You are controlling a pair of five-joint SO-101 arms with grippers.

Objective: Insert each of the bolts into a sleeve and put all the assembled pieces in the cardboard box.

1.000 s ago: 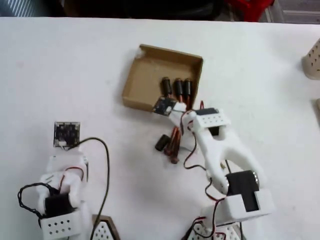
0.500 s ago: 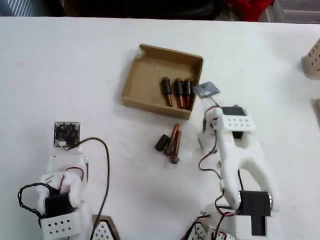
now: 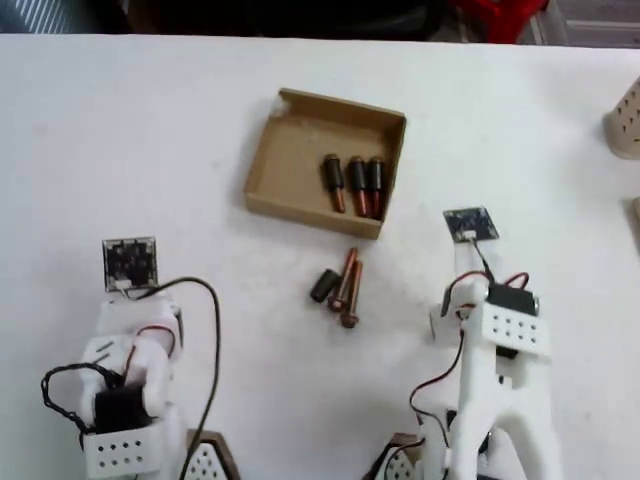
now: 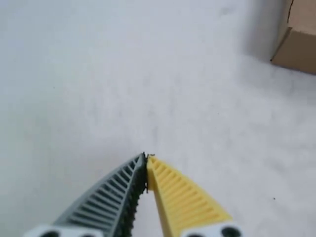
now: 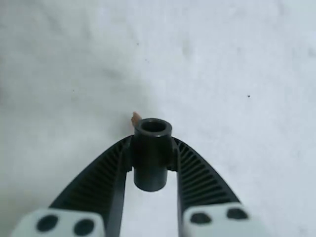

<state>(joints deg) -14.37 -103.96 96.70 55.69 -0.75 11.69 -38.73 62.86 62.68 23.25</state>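
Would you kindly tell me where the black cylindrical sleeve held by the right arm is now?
In the right wrist view, the black cylindrical sleeve is clamped between the right tool's black fingers, over the white table.

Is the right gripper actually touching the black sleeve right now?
Touching. The right wrist view shows the black sleeve pinched inside the right gripper, pressed on both sides with no gap.

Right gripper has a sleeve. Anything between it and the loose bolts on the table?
Nothing visible. The right gripper is shut on a sleeve, and in the high view bare table lies between that arm and the two loose bolts. A second sleeve lies beside them on the far side, off the path.
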